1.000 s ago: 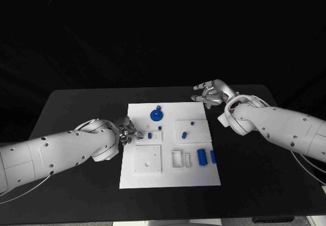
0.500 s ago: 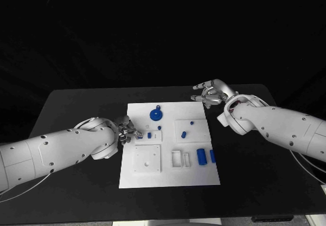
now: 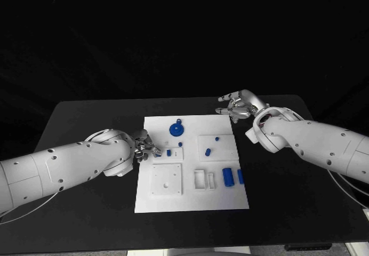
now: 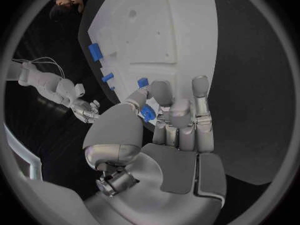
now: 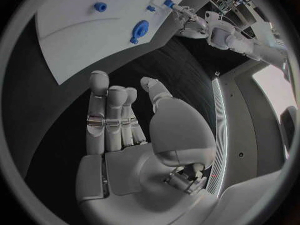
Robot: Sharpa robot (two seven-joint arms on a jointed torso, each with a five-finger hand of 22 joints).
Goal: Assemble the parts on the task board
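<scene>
Left hand: the left hand (image 4: 164, 116) pinches a small blue part (image 4: 147, 113) between thumb and fingers, over the left edge of the task board (image 3: 192, 197).
Right hand: the right hand (image 3: 240, 105) hovers just past the board's far right corner, fingers apart, holding nothing.
Task board: white plate in the middle of the black desk (image 3: 85, 224).
Other parts: a round blue part (image 3: 177, 129) lies at the board's far end; a blue cylinder (image 3: 227, 176) lies toward its right side.
</scene>
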